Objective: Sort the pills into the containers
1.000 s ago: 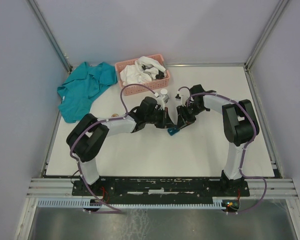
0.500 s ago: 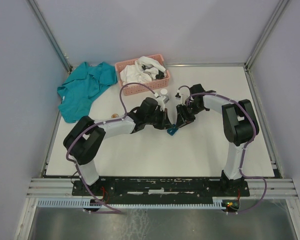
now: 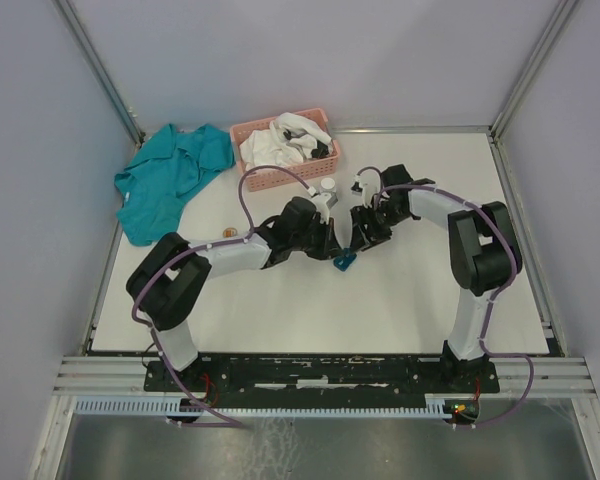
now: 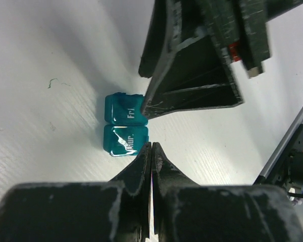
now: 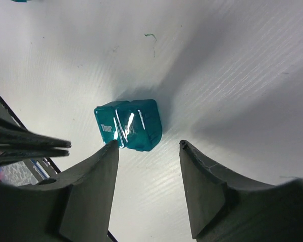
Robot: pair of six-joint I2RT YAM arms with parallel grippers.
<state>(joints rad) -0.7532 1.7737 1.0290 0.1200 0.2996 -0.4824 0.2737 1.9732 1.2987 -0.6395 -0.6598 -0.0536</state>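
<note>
Two teal containers (image 5: pixel 129 124) lie joined side by side on the white table, lids closed, marked "Thur" and "Fri" (image 4: pixel 125 125). In the top view they show as a small teal spot (image 3: pixel 344 262) between both arms. My right gripper (image 5: pixel 149 143) is open just short of them, its left finger tip close to the "Thur" box, nothing between the fingers. My left gripper (image 4: pixel 151 146) is shut and empty, its tip right beside the "Thur" box. No pills show in either wrist view.
A white bottle (image 3: pixel 327 187) stands just behind the grippers. A pink basket (image 3: pixel 317 170) of white cloth sits at the back, a teal cloth (image 3: pixel 170 180) at the back left. A small tan object (image 3: pixel 230 232) lies by the left arm.
My right gripper's jaws have spread wider and its arm has drawn back slightly. The left arm's elbow shifted slightly left, its gripper staying shut. The containers have barely moved.
</note>
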